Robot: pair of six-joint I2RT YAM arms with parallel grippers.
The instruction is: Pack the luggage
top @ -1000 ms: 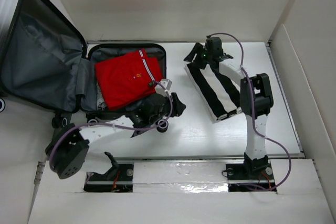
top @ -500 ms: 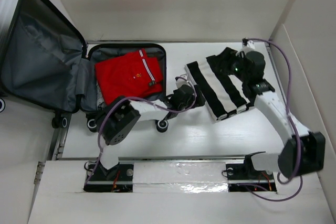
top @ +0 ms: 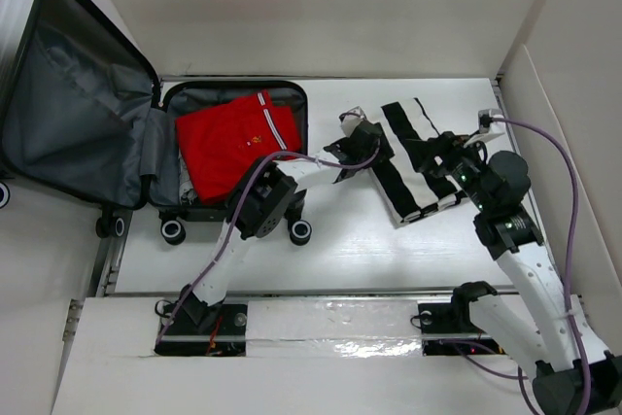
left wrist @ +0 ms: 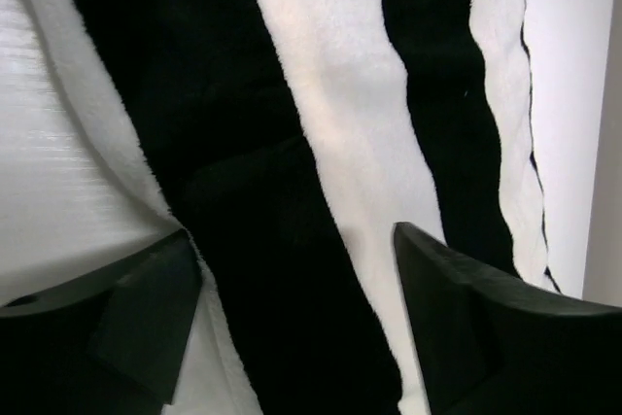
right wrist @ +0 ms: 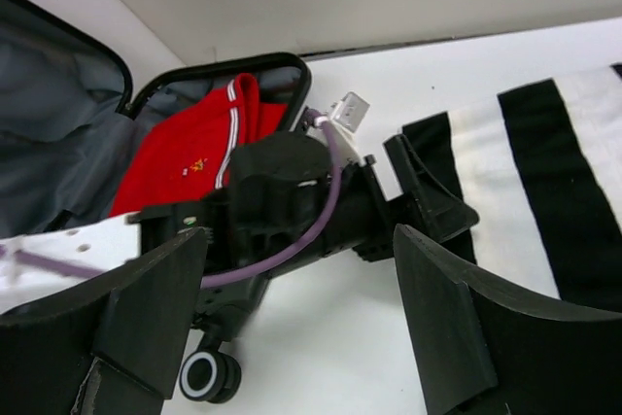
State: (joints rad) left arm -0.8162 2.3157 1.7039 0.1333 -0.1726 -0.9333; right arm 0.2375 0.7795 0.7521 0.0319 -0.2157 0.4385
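Note:
The luggage [top: 87,104] lies open at the left, its lid propped up showing grey lining, and a folded red shirt [top: 236,146] lies in its base. It also shows in the right wrist view [right wrist: 68,133] with the red shirt [right wrist: 190,157]. A folded black-and-white striped garment [top: 420,177] lies on the table to its right. My left gripper [top: 362,146] is open, low over the garment's left edge; striped cloth [left wrist: 321,143] fills the space between its fingers [left wrist: 146,313]. My right gripper [top: 432,151] is open and empty above the garment's right part.
The suitcase's wheels [top: 300,232] stand at the base's near edge. White walls enclose the table at the back and the right [top: 564,143]. My left arm's purple cable [right wrist: 311,230] loops close in front of my right gripper [right wrist: 301,328].
My left arm has swung right from the suitcase's front to the striped garment's left edge. My right arm has drawn back from the garment's far side to its right side.

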